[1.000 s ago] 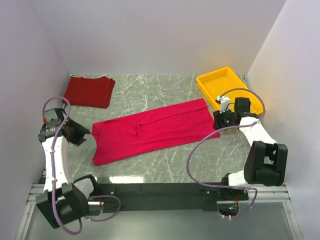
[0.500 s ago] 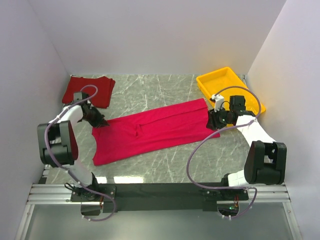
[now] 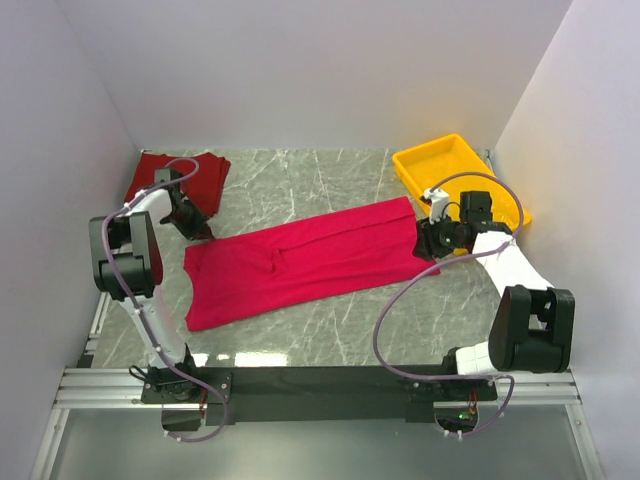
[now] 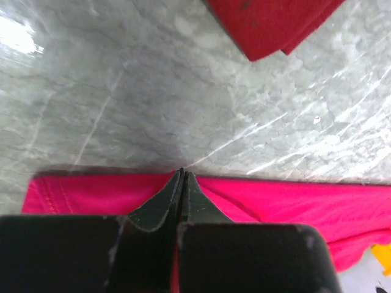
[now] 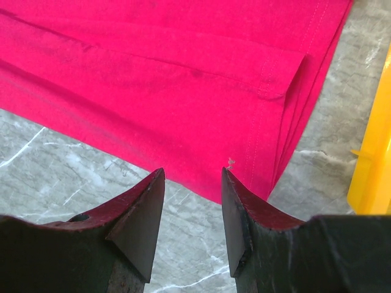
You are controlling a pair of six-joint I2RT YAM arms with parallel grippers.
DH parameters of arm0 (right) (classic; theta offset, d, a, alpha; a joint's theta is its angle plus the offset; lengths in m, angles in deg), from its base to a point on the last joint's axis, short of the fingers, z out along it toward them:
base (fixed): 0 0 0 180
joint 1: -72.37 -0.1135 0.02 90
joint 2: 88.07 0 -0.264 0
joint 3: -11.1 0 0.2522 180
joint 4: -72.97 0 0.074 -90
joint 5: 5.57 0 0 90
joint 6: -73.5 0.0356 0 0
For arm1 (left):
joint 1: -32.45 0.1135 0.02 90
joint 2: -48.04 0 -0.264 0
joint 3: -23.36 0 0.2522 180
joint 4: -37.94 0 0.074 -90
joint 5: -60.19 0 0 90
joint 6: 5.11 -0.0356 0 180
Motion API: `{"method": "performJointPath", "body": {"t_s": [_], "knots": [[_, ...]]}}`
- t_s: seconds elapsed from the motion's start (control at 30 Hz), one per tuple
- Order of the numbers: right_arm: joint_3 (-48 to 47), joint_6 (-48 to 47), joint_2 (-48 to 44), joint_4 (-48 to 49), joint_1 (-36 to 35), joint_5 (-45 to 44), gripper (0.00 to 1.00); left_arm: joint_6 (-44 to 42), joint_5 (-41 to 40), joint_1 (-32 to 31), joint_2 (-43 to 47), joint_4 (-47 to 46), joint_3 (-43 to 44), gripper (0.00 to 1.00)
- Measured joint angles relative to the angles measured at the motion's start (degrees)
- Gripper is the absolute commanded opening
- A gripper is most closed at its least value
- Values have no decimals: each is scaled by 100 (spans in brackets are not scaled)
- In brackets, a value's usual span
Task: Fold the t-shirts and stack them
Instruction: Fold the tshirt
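The crimson t-shirt [image 3: 310,260] lies flat as a long folded strip across the middle of the table. The maroon t-shirt [image 3: 178,180] lies folded at the back left. My left gripper [image 3: 195,228] is shut, between the two shirts. In the left wrist view its tips [image 4: 182,175] sit at the crimson shirt's far edge [image 4: 293,204], with the maroon shirt's corner [image 4: 269,24] ahead; no cloth shows pinched. My right gripper [image 3: 428,248] is open and empty over the crimson shirt's right end. In the right wrist view its tips [image 5: 192,180] straddle the near hem [image 5: 183,91] by a small white speck [image 5: 230,162].
A yellow plastic tray [image 3: 460,175] stands at the back right, just behind my right gripper; its edge shows in the right wrist view [image 5: 372,152]. White walls close in the marble table [image 3: 330,320] on three sides.
My left arm swung from the near left up to the crimson shirt's far-left corner, then a little further back toward the maroon shirt. My right gripper shifted slightly left over the shirt's right end.
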Motion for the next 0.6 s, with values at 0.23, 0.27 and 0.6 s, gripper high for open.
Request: {"method": "performJointPath", "body": {"t_s": [0.23,0.27,0.6], "knots": [[-20,-26,-72,-63,0,-63,50,-92,-205,0,205,46,142,24],[-42,-42,-72,-90,0,-81,50,-120,-254,0,367,92,144,27],[-177,-219,177,-273,50,-433,51,-138,-398,361,4039,492,-1744,42]]}}
